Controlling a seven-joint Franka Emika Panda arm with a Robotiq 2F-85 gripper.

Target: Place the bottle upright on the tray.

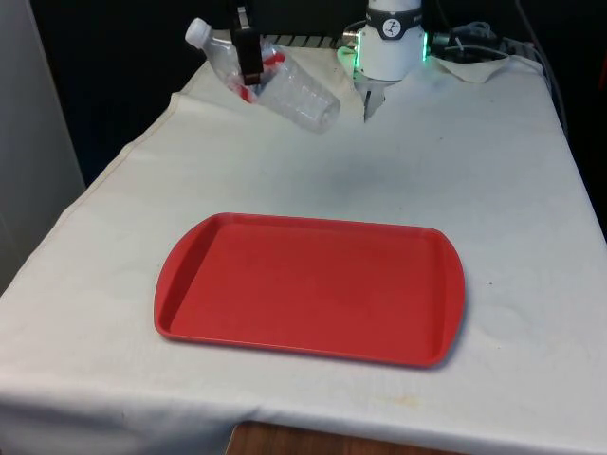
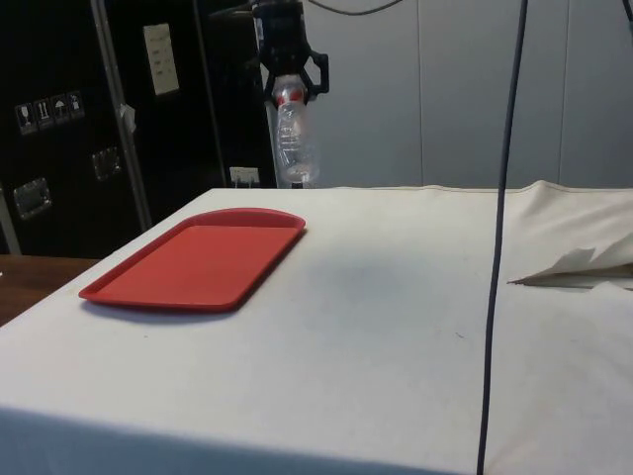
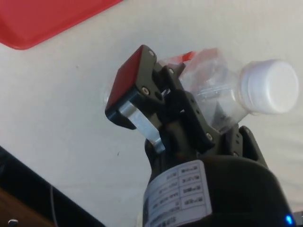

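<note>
Claw [image 1: 248, 59] gripping bottle [image 1: 285, 83] — red label unreadable

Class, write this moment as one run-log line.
gripper: shut on bottle | bottle: lifted, tilted, clear of table | tray: bare, on cloth | next: likely carry to tray

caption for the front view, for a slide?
Gripper holds clear bottle tilted in mid-air beyond the empty red tray.

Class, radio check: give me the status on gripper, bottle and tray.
Gripper shut on bottle, held tilted in the air above the table. Tray bare, nothing in the way.
</note>
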